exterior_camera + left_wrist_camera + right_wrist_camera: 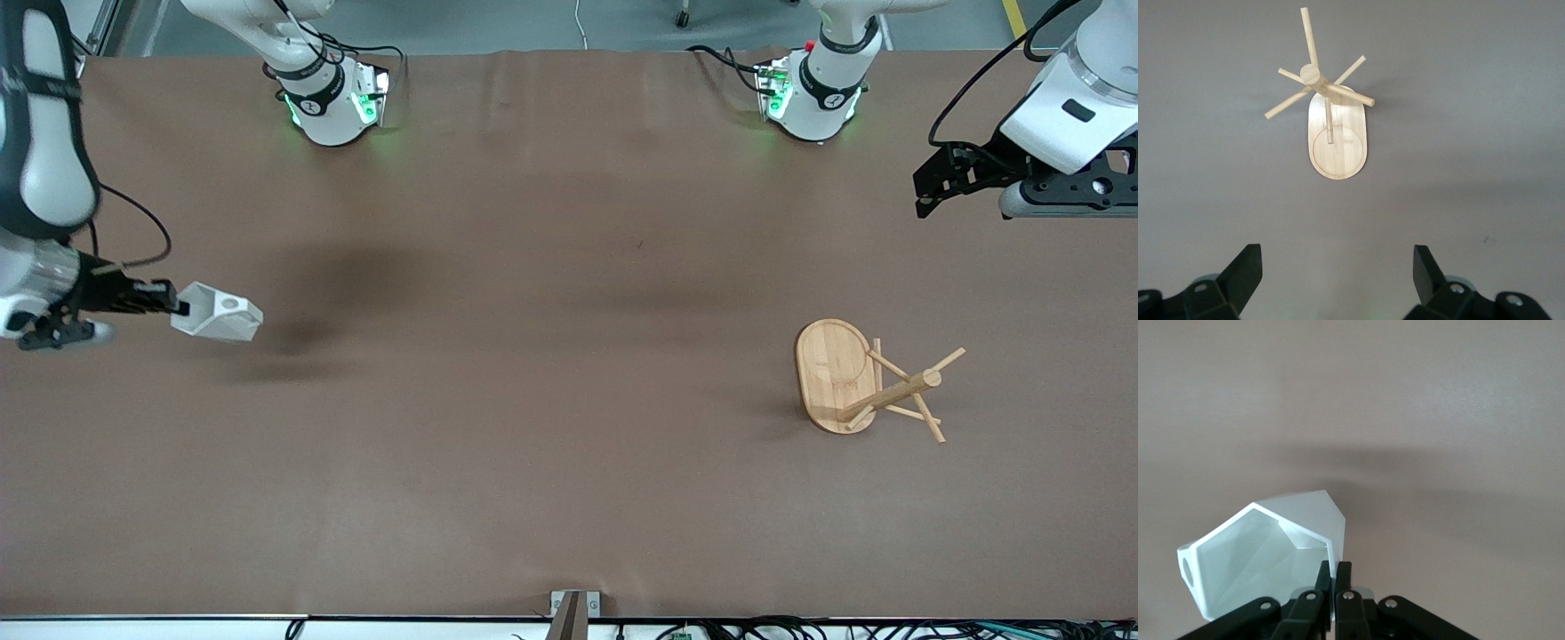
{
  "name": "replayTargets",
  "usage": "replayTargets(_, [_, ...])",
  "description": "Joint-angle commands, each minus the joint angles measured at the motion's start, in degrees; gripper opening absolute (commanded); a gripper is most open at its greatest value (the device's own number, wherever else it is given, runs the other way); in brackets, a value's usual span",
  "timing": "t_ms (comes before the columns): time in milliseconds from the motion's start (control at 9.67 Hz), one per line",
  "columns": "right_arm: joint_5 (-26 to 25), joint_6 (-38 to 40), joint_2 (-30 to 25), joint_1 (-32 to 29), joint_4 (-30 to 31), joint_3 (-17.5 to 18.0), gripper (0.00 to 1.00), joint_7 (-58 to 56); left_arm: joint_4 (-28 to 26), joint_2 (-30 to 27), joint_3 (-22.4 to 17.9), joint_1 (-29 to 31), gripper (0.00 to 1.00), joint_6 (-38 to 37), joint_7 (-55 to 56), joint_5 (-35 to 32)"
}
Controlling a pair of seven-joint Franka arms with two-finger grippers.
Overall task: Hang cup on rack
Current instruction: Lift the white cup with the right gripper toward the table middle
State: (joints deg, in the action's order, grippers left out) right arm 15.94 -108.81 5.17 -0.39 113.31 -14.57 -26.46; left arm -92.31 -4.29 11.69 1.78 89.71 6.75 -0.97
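Note:
The white faceted cup [218, 313] hangs on its side above the table at the right arm's end, casting a shadow below. My right gripper [180, 308] is shut on the cup's rim [1337, 553], one finger inside the mouth and one outside. The round hole of the handle [1187, 569] shows at the cup's side. The bamboo rack [867, 382] stands upright on its oval base toward the left arm's end, with several pegs angled out. My left gripper [925, 194] waits open in the air, with the rack [1331, 113] in its wrist view and nothing between its fingertips [1250, 263].
The two arm bases [333, 98] [813, 93] stand along the table's edge farthest from the front camera. A small metal bracket [574, 609] sits at the edge nearest that camera.

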Motion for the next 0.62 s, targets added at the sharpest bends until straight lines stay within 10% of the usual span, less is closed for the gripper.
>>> replayTargets(0, [9.7,1.5,-1.7,0.5,1.7,2.9,0.00,-1.4,-0.5,1.0,0.3,0.2,1.00,-0.5,-0.2,0.1])
replayTargets(517, [37.5,2.7,-1.1,1.4,-0.5,14.7,0.00,-0.7,1.9,4.0,3.4,-4.3,1.00,1.1,-1.7,0.5])
